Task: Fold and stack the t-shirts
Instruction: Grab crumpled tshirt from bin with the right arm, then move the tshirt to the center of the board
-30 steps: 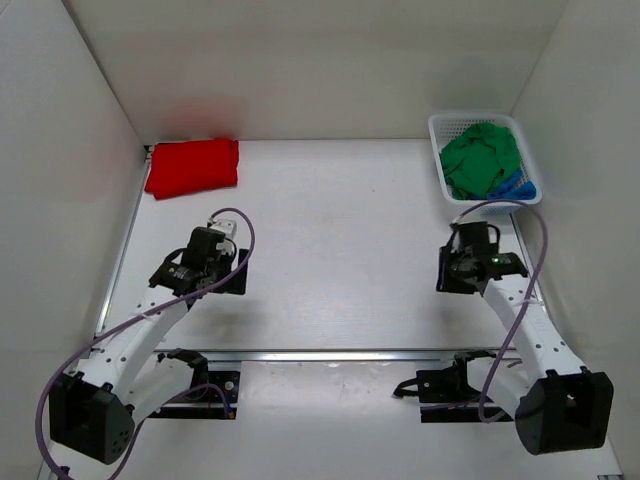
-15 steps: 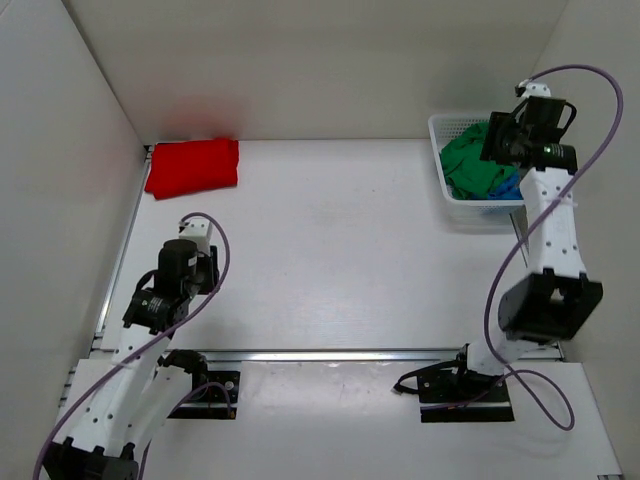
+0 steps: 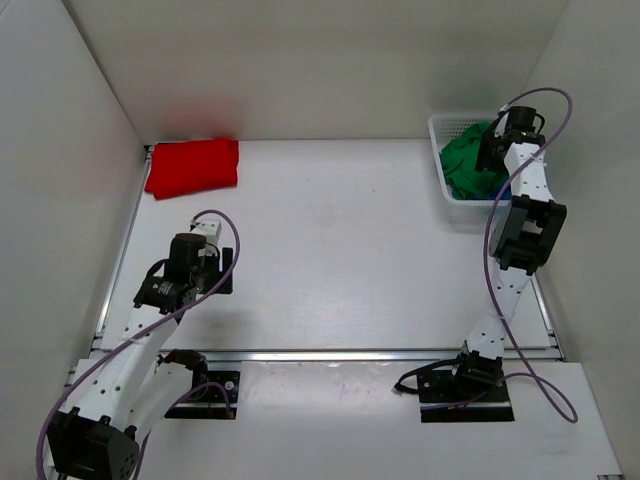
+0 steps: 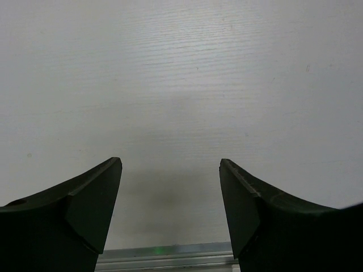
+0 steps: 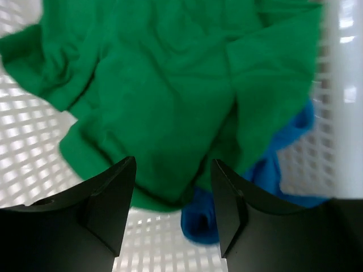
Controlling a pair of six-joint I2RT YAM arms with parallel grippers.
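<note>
A folded red t-shirt (image 3: 192, 165) lies at the back left of the table. A crumpled green t-shirt (image 3: 463, 160) (image 5: 170, 85) fills the white mesh basket (image 3: 462, 210) (image 5: 34, 181) at the back right, with a blue t-shirt (image 5: 275, 167) under its edge. My right gripper (image 3: 489, 150) (image 5: 173, 195) hangs open just over the green cloth, with nothing between its fingers. My left gripper (image 3: 218, 275) (image 4: 170, 190) is open and empty above bare table at the near left.
White walls close in the table on the left, back and right. A metal rail (image 3: 350, 352) (image 4: 164, 255) runs along the near edge, and another along the left edge. The right arm stands tall beside the basket, its purple cable (image 3: 560, 110) looping above.
The right arm has swung from the near right table up to the basket and now dips into it with its jaws wider. The left arm drew back, then shifted slightly forward.
</note>
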